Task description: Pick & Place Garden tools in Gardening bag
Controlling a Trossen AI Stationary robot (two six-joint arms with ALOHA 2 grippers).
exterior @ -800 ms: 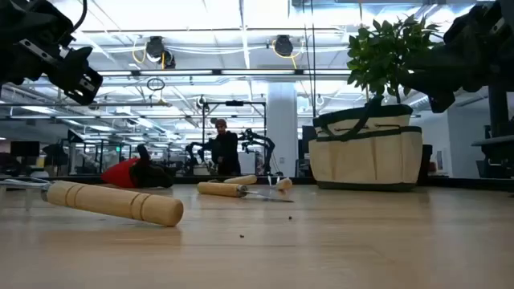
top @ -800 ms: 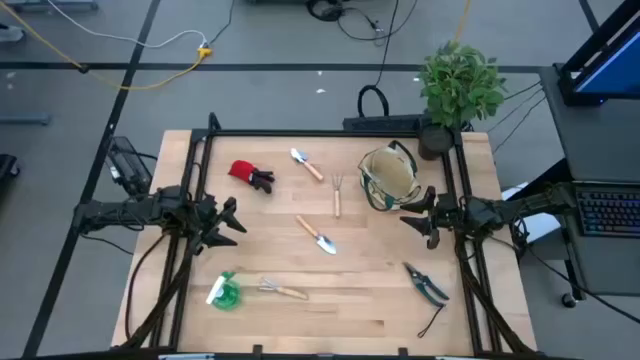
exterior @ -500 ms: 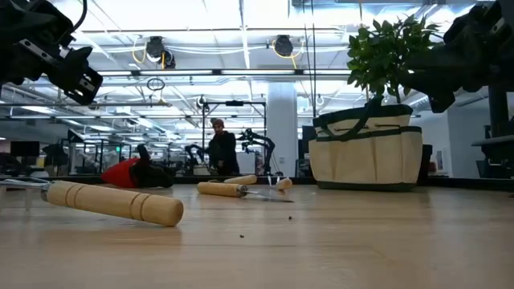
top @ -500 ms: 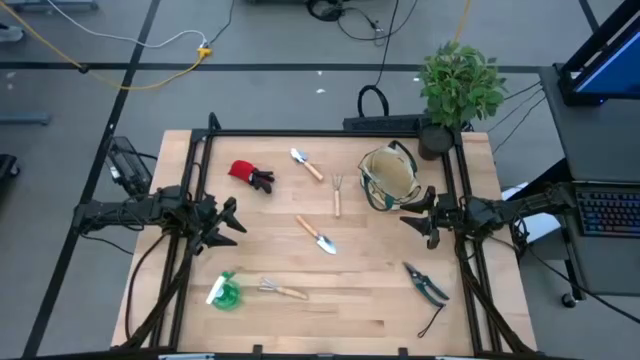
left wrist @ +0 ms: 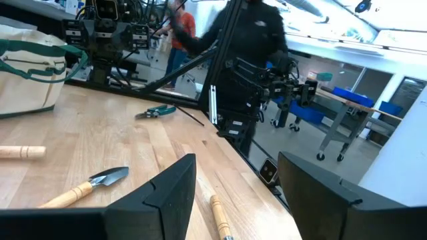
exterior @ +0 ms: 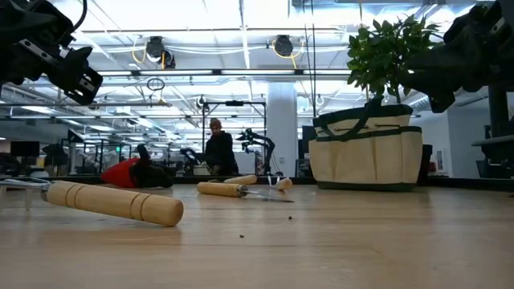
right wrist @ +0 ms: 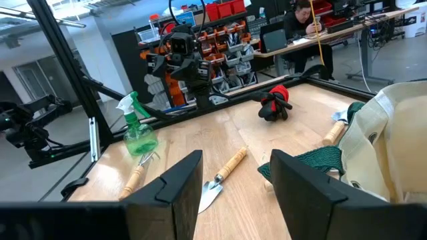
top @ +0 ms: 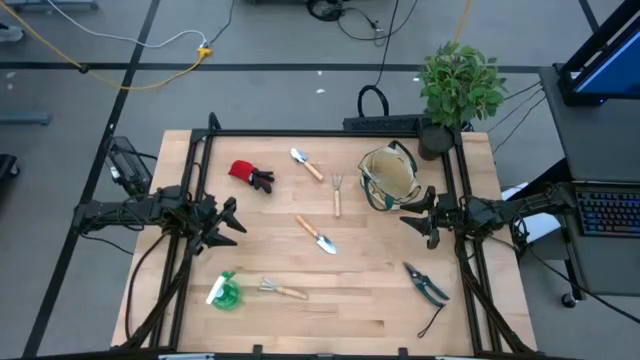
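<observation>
The beige gardening bag (top: pixel 389 178) with green trim stands at the table's far right. On the table lie a red-black glove (top: pixel 250 174), a trowel (top: pixel 306 164), a hand fork (top: pixel 337 195), a second trowel (top: pixel 317 236), a rake (top: pixel 280 290), a green spray bottle (top: pixel 225 292) and pruning shears (top: pixel 427 284). My left gripper (top: pixel 232 222) hovers open at the left side, holding nothing. My right gripper (top: pixel 412 218) hovers open at the right side, just near of the bag, holding nothing.
A leafy potted plant (top: pixel 458 88) stands at the far right corner behind the bag. A black frame (top: pixel 330 135) runs along the table's edges. A person (exterior: pixel 217 148) stands in the room far beyond the table.
</observation>
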